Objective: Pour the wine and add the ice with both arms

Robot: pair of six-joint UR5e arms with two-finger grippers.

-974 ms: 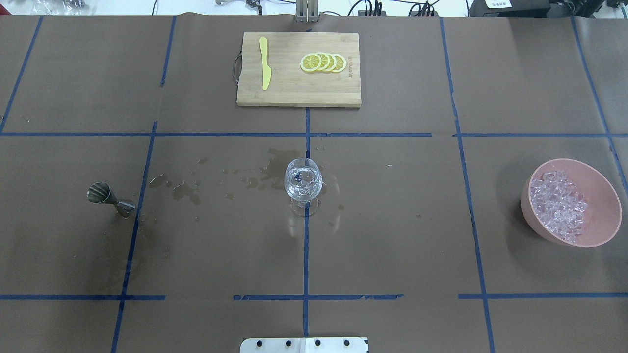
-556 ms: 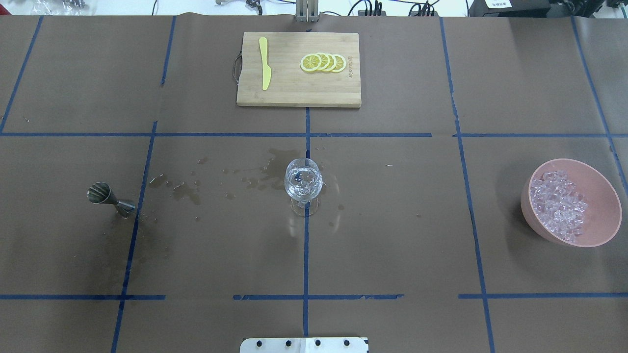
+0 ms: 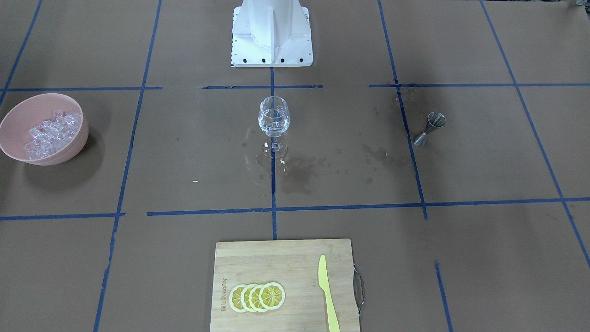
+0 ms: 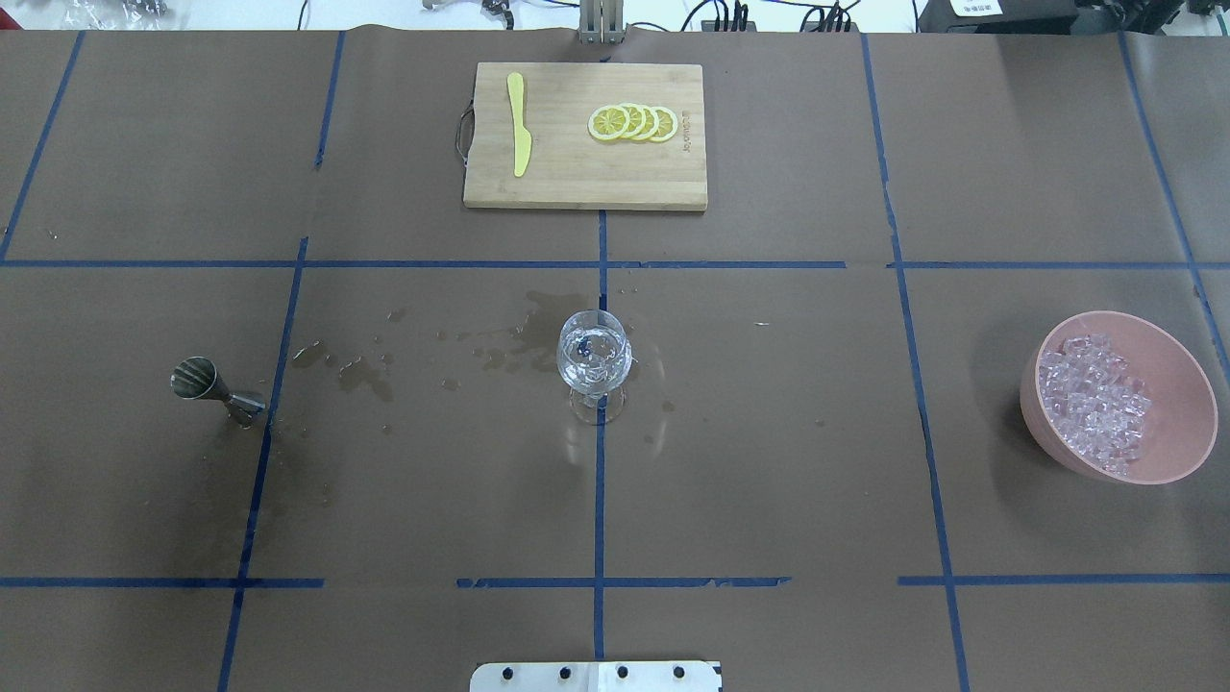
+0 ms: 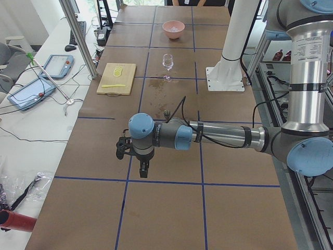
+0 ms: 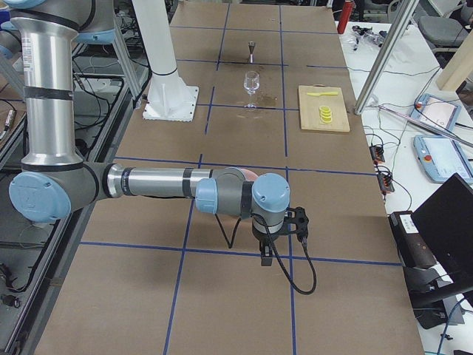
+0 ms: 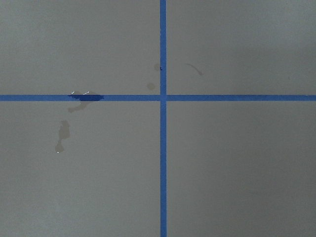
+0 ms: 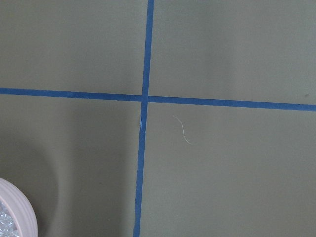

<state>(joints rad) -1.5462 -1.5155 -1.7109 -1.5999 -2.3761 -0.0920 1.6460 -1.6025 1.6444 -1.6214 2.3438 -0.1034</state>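
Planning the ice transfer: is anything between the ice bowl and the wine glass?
Nothing visible does. Only brown paper and blue tape lie between the ice in the pink bowl and the wine glass.

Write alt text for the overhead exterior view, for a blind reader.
A stemmed glass stands mid-table beside wet stains. A metal jigger stands left, a pink bowl of ice right, a cutting board with lemon slices and yellow knife beyond.

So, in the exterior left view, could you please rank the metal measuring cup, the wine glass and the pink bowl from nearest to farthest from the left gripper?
From the left gripper:
1. metal measuring cup, just up the table.
2. wine glass, mid-table.
3. pink bowl, at the far end.
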